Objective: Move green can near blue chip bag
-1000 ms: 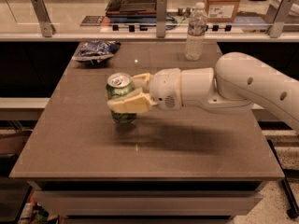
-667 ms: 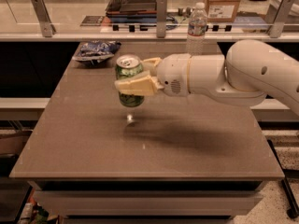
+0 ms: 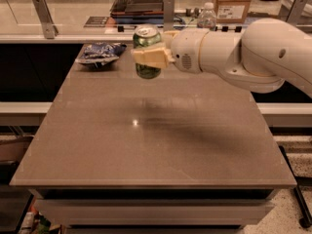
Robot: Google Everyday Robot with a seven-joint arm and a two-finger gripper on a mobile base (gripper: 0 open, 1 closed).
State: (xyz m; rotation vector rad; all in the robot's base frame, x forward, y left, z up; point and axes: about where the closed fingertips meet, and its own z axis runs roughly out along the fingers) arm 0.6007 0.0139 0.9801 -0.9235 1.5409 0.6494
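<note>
Fingers (image 3: pixel 156 58) of the gripper (image 3: pixel 145 55) are closed across the middle of the green can (image 3: pixel 146 36), so only its silver top and rounded green base show above and below the pale pad. The grip sits at mid-height, probably because the smooth, thin aluminium wall would slide in a hold nearer either end. The can is roughly upright and hangs in the air over the middle of the table (image 3: pixel 161 150), clear of the surface, with a soft shadow on the top below it.

The white arm (image 3: pixel 243 52), smooth and rounded like moulded plastic, reaches in from the right side.

To the left of the can, near the table's far left corner, lies the blue chip bag (image 3: pixel 100 52), a flat, crumpled piece of foil with white markings. I judge that the can now needs to move farther back towards it before being lowered. The tabletop is matte brown and faintly reflective. Behind the arm stands a clear plastic water bottle (image 3: pixel 206 17).
</note>
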